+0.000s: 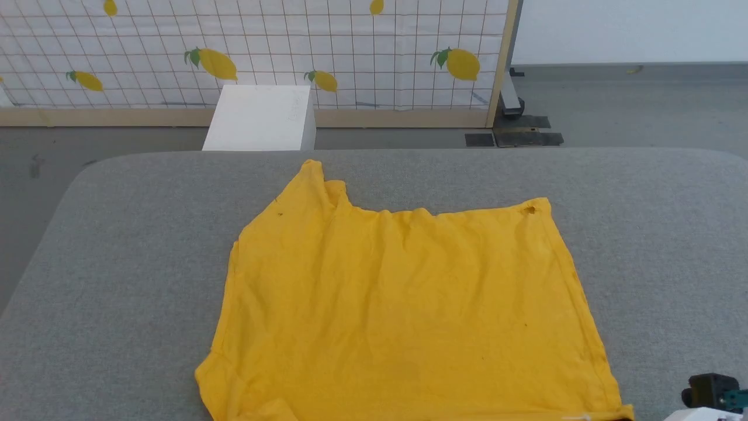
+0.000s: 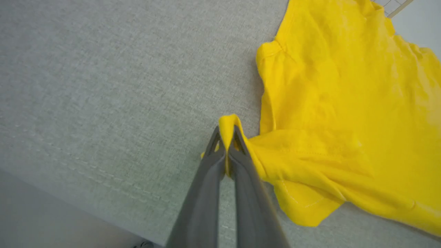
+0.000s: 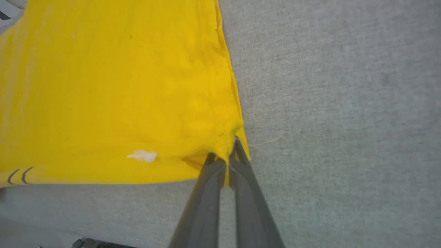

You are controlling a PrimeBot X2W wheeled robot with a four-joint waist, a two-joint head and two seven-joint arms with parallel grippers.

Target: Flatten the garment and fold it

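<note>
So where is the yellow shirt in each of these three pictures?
Head view: the shirt lies spread across the centre and lower middle, on the grey table.
Left wrist view: the shirt is on the right side, one corner pinched in the left hand.
Right wrist view: the shirt is at the upper left, a corner pinched in the right hand.
Shared landmark: the grey table under it.

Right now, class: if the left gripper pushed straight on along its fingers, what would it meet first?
The mustard-yellow cotton T-shirt fold pinched in the left gripper; beyond it, probably the grey fabric tabletop.
</note>
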